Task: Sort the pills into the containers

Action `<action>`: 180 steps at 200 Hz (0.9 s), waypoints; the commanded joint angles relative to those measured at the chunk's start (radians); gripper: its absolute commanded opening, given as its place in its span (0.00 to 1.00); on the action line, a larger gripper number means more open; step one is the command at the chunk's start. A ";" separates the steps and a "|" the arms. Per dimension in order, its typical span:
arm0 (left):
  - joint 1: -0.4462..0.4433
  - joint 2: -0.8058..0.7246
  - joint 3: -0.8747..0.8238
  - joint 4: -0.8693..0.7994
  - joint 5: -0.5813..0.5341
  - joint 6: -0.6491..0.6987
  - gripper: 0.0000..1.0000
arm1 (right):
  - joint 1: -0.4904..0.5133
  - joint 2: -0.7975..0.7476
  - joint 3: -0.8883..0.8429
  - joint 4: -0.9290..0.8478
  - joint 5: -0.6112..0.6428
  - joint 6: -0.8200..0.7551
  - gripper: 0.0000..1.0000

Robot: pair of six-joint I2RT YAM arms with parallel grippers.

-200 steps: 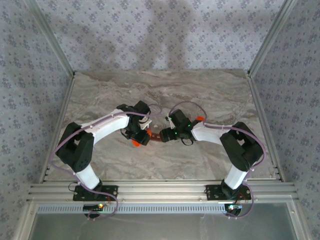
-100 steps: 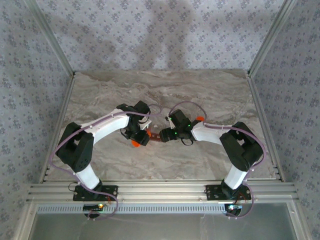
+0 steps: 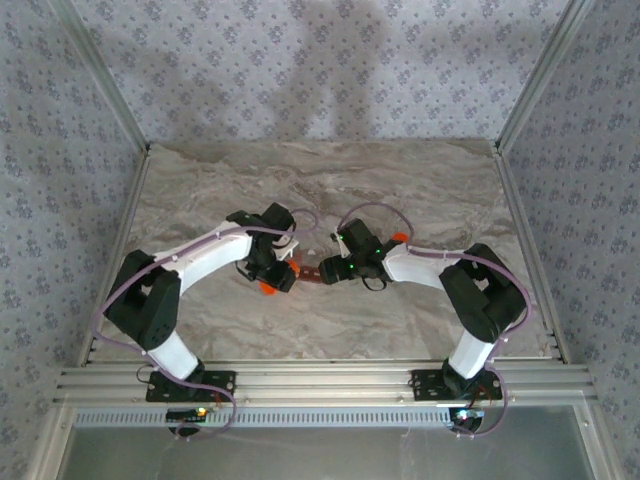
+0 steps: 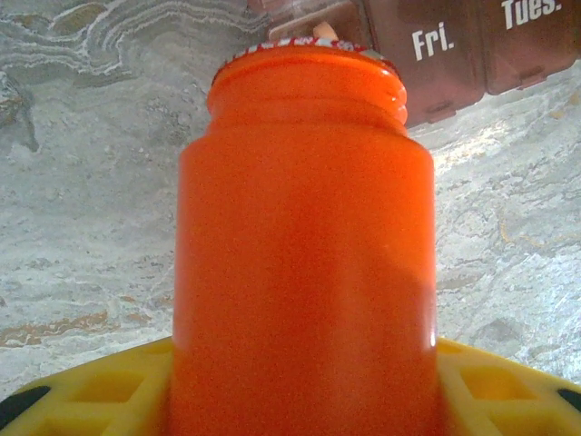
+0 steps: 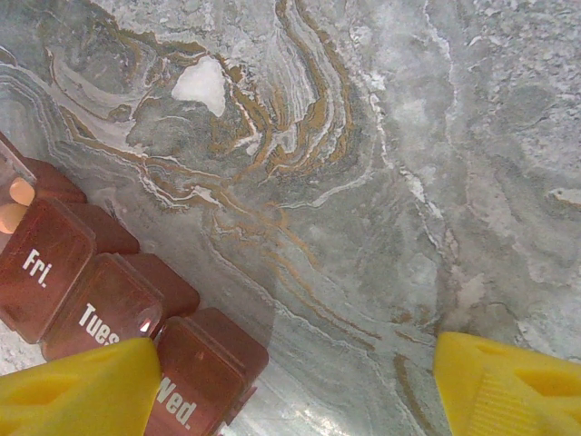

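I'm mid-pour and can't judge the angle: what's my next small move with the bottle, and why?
Probably tilt the orange bottle slightly further. Its mouth is aimed at the open compartment beside the Fri. compartment, where pills already lie.

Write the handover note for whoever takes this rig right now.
Left gripper: shut on the orange bottle, its open mouth pointing at the container strip.
Right gripper: open, one of its fingers by the strip's Wed. end; contact unclear.
Done: at least two pills lie in the open end compartment next to Fri.
Left: Fri., Tues. and Wed. lids look shut; those probably need opening and filling.
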 commanded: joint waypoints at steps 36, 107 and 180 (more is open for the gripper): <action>0.007 -0.074 -0.090 0.113 0.057 0.006 0.00 | 0.012 0.046 -0.010 -0.048 0.013 0.013 0.81; 0.007 -0.150 -0.191 0.254 0.070 -0.005 0.00 | 0.013 0.044 -0.003 -0.054 0.011 0.018 0.81; 0.007 -0.336 -0.365 0.495 0.029 -0.029 0.00 | 0.012 0.034 0.033 -0.081 -0.002 0.023 0.82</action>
